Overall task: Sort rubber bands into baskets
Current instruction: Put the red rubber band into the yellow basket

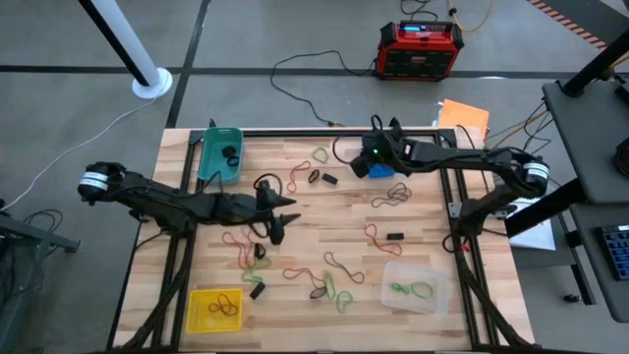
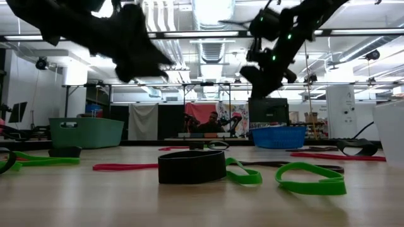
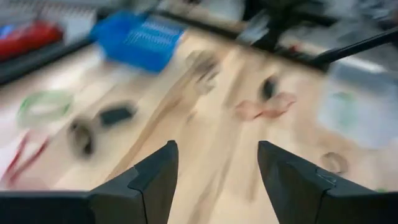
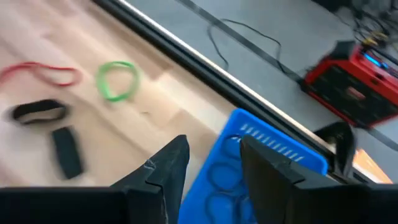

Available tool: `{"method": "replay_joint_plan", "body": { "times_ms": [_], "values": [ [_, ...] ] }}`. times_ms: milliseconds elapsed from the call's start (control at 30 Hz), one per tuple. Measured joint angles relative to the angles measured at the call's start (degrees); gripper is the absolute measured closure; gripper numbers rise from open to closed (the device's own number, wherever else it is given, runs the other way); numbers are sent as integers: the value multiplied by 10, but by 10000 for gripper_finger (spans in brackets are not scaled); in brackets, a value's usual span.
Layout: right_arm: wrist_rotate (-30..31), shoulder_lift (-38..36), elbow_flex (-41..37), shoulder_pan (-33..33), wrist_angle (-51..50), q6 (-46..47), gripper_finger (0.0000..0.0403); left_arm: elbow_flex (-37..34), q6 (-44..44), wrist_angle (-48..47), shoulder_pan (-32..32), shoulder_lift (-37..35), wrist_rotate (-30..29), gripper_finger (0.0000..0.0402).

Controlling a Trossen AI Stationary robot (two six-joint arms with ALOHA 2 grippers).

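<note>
Many rubber bands lie loose on the wooden table: green (image 1: 319, 154), black (image 1: 314, 177), red (image 1: 378, 234); a green one (image 2: 191, 167) lies nearest in the low view. The teal basket (image 1: 219, 152) stands at the far left, the blue basket (image 1: 379, 170) at the far middle, the yellow basket (image 1: 214, 308) at the near left, and the clear basket (image 1: 413, 285) at the near right. My left gripper (image 1: 282, 214) is open and empty above the table's middle (image 3: 214, 149). My right gripper (image 1: 373, 152) is open and empty over the blue basket (image 4: 261, 168), which holds blue bands.
A red-and-black box (image 1: 421, 49) stands on the floor beyond the far edge. An orange sheet (image 1: 464, 116) lies off the far right corner. Black cables run on the floor behind the table. The yellow and clear baskets each hold bands.
</note>
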Motion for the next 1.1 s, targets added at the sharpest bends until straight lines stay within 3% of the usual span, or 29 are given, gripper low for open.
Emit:
{"method": "replay_joint_plan", "body": {
  "times_ms": [167, 500, 800, 933, 1100],
  "values": [
    [0, -45, 0, 50, -16, 1, 267, 0, -66, -87, 46, 0, -1, 215],
    [-4, -117, 0, 168, -139, 13, 257, 0, -71, -108, 82, 0, 0, 219],
    [1, -124, -9, 237, -115, 72, 238, 2, -95, -143, 117, 0, 0, 217],
    [1, -111, -10, 249, -105, 73, 233, 53, -91, -208, 123, 20, -2, 216],
    [2, -95, -10, 248, -93, 70, 228, 152, -40, -319, 150, 98, -5, 216]
  ]
}}
